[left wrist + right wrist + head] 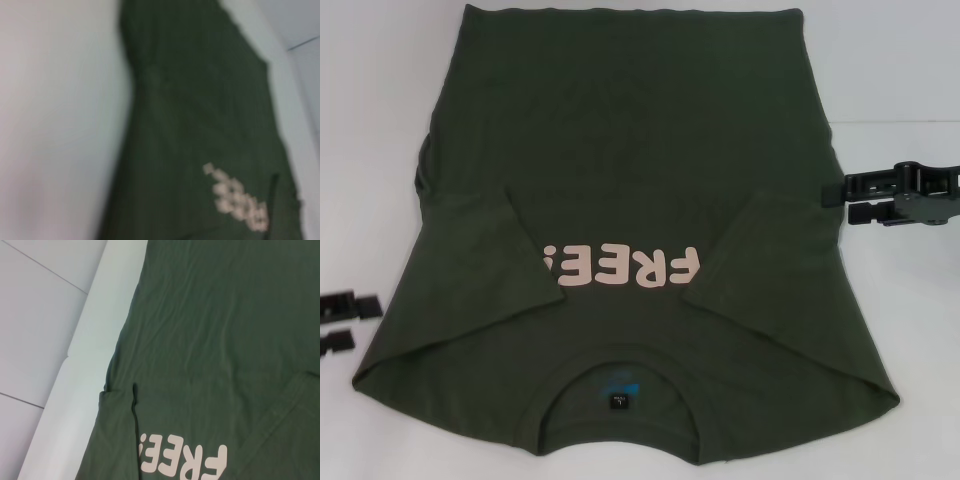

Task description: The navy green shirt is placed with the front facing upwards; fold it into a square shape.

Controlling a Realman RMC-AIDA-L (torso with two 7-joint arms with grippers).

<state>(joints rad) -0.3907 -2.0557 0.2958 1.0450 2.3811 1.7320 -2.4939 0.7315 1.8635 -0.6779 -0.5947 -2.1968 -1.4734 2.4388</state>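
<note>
White surface (380,120) carries the navy green shirt (630,180) (sleeves folded inward); left hand (342,322) and right hand (880,198) flank its edges, both parted, empty.

1 shirt (620,180), 2 hands: left (342,322), right (860,198).

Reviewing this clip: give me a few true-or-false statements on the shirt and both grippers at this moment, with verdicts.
1. Both sleeves of the navy green shirt are folded in over its front. True.
2. The right gripper is clamped on the shirt's collar. False: it is open at the shirt's right edge, far from the collar.
3. The left gripper is moving, open, off the shirt. True.
4. The FREE! lettering is hidden. False: it shows between the sleeves.
</note>
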